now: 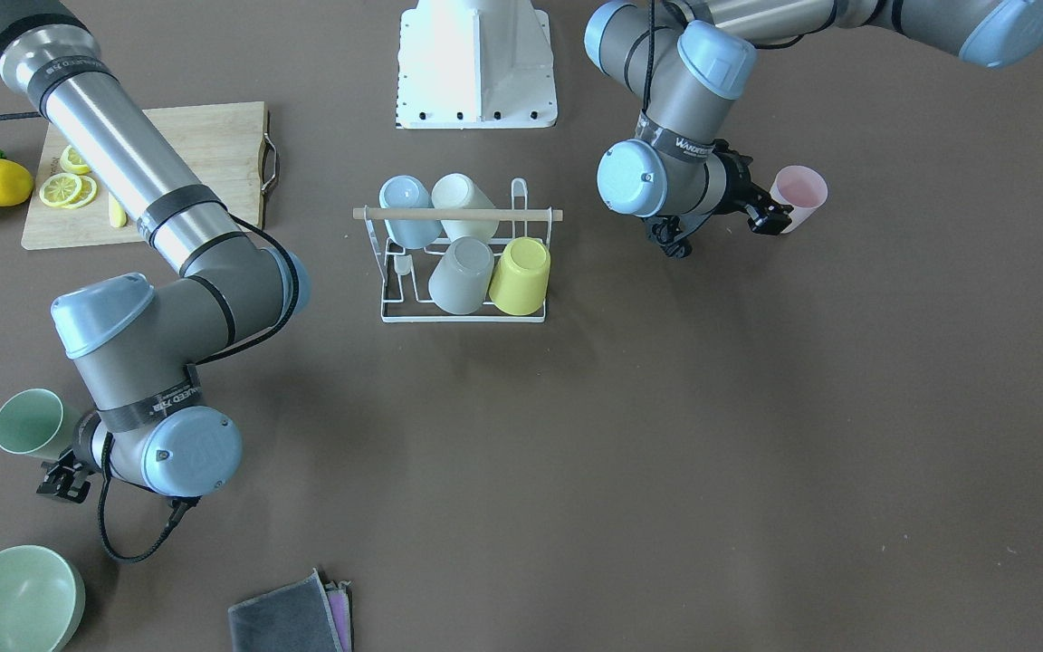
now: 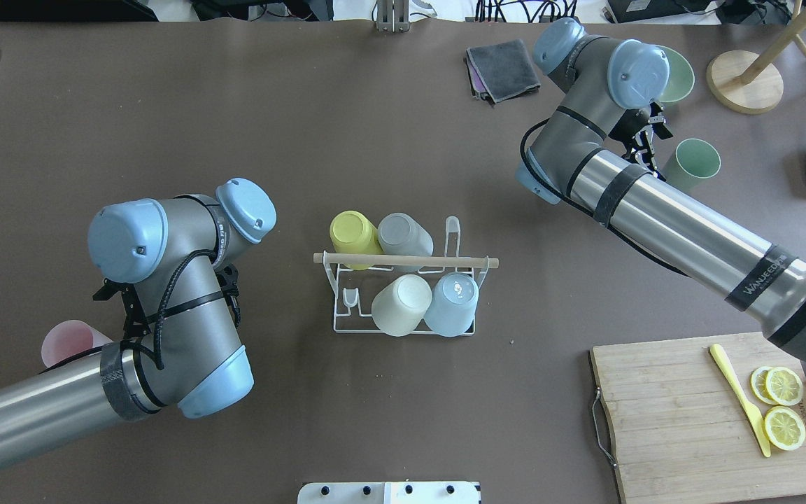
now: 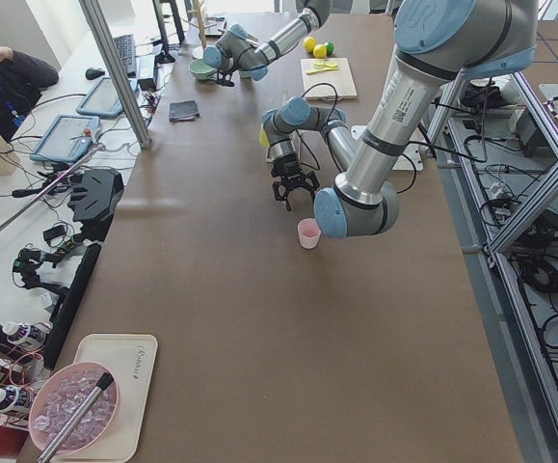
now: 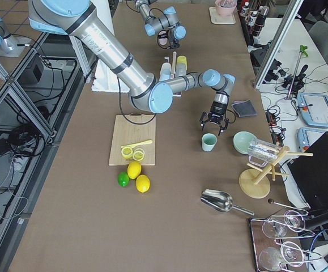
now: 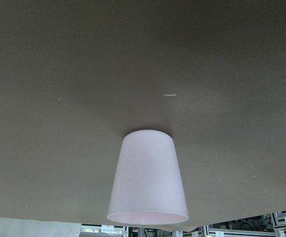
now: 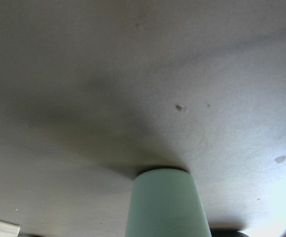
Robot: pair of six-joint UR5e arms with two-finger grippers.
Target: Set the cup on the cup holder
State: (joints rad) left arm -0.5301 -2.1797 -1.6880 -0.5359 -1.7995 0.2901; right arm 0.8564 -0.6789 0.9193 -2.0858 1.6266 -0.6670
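On the brown table [image 1: 666,453], flanking the holder [image 1: 531,215], left fingers [image 1: 770,220] gape by a pink cup [image 1: 800,195], right fingers [image 1: 62,484] by a green cup [image 1: 28,421].

Two fixed cameras look steeply down on the table [image 2: 375,105] from opposite long sides, one over the robot's shoulders, one facing it; both share the cup holder [image 1: 458,215] mid-frame. Two more look along the table from either end, high and well back. Wrist cameras sit low and close: left on a pink cup [image 5: 147,180], right on a green cup [image 6: 165,205].
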